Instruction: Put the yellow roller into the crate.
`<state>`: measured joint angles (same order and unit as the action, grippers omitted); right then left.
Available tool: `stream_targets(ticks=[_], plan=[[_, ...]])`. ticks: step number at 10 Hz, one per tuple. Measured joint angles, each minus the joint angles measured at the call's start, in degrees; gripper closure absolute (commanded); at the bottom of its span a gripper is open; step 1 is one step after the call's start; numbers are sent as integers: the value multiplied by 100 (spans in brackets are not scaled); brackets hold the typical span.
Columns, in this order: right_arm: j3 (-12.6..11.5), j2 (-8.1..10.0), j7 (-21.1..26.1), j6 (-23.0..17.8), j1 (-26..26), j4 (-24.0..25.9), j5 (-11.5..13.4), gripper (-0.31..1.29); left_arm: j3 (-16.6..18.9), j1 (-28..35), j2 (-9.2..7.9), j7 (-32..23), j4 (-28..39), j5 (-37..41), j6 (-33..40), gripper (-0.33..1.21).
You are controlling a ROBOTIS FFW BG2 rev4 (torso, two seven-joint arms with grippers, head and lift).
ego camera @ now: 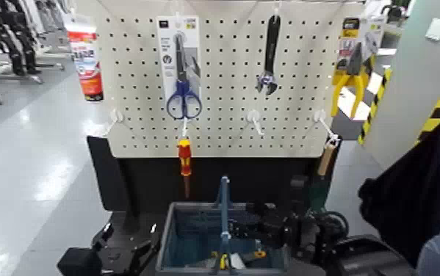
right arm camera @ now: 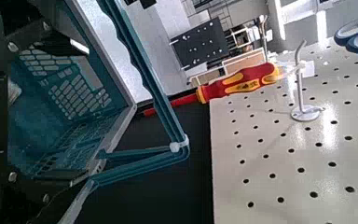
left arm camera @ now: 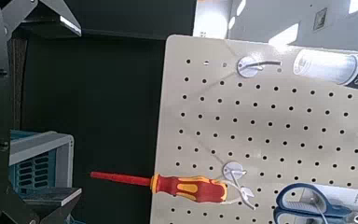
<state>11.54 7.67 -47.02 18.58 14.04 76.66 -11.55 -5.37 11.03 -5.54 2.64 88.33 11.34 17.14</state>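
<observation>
The crate [ego camera: 193, 220] runs off the head view's near edge, so its floor is only partly seen. A bit of yellow [ego camera: 224, 260] shows by the handle [ego camera: 225, 209], too small to name. The right gripper [ego camera: 270, 226] is a dark mass over the crate; its fingers can't be made out. The left gripper [ego camera: 123, 253] is cut off at the near edge. Far right, the pliers [ego camera: 349, 70] blur.

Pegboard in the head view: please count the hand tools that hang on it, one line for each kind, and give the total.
Scissors: 1
Wrench: 1
Pliers: 1
Screwdriver: 1
Brown-handled item, kind unclear: 1
Total: 5
</observation>
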Motion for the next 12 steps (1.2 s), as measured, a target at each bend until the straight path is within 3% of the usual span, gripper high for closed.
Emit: stream_targets(ticks=[3, 6, 9, 12], plan=[[-336, 13, 147, 166, -262, 575, 300, 8, -3, 4, 3, -5, -4, 3, 0, 11], [-752, -40, 989, 50, -960, 1440, 378, 9, -25, 12, 15, -27, -18, 0, 0, 11], [-983, -168, 1698, -472, -1688, 1984, 232, 11, -24, 27, 16, -27, -9, -1, 0, 11], [-1076, -432, 2737, -1377, -2499, 2356, 326, 11, -4, 55, 17, -27, 9, 0, 9, 11]])
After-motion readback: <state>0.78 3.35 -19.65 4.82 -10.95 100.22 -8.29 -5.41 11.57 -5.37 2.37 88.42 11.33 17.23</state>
